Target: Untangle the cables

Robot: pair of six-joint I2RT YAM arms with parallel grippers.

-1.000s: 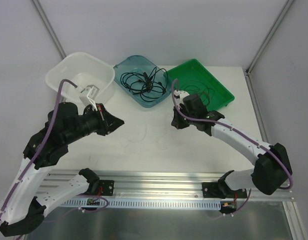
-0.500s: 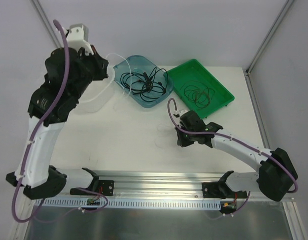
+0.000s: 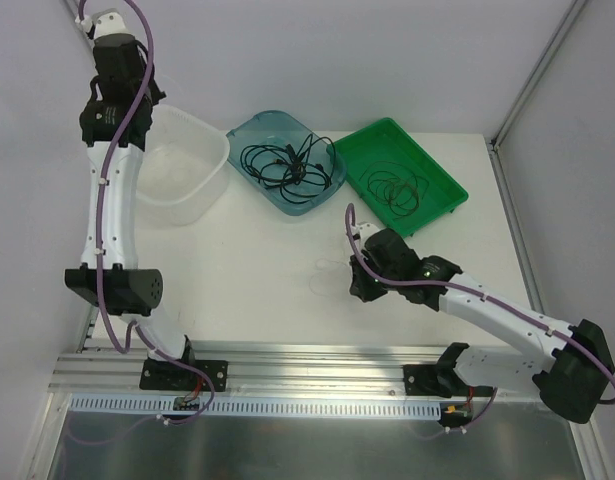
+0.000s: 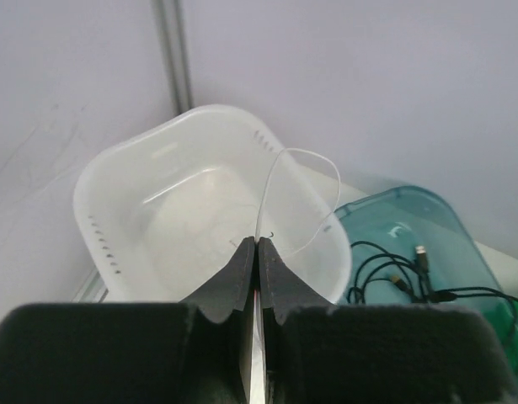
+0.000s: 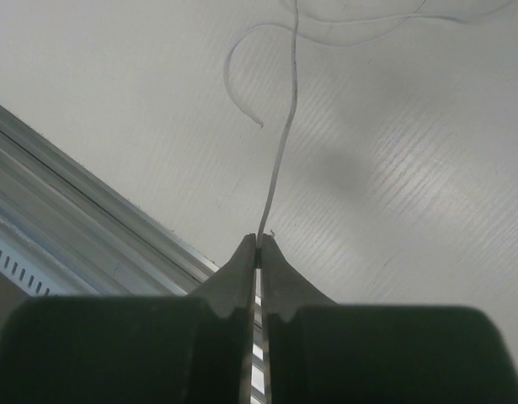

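The left arm has been swung up and away from the white tub [image 3: 192,175] and is now raised high against the far left wall [image 3: 47,120]. The right arm has been drawn back toward the near edge of the table [image 3: 247,260].

The left gripper [image 4: 257,244] is seen pinched fully together, with a thin white cord [image 4: 285,153] caught between the tips. From the tips the cord rises in a loop and drops back down over the right rim of the tub below.

The right gripper [image 5: 259,241] is also closed tight on a white cord. This cord runs from its tips out across the table top and curls at the far end. A metal rail [image 5: 82,198] is seen just left of the gripper in the wrist view. In the top view this gripper [image 3: 359,284] is placed low over the table, near of the green tray [image 3: 442,185], and faint cord loops are seen just to its left. Whether both grippers are holding one and the same cord cannot be told.

A tangle of black cables [image 3: 287,163] with small plugs is lying in the blue tray [image 3: 249,135], at the far middle. A dark coil [image 3: 392,188] is lying in the green tray, at the far right. The tub is at the far left, just beside the blue tray.
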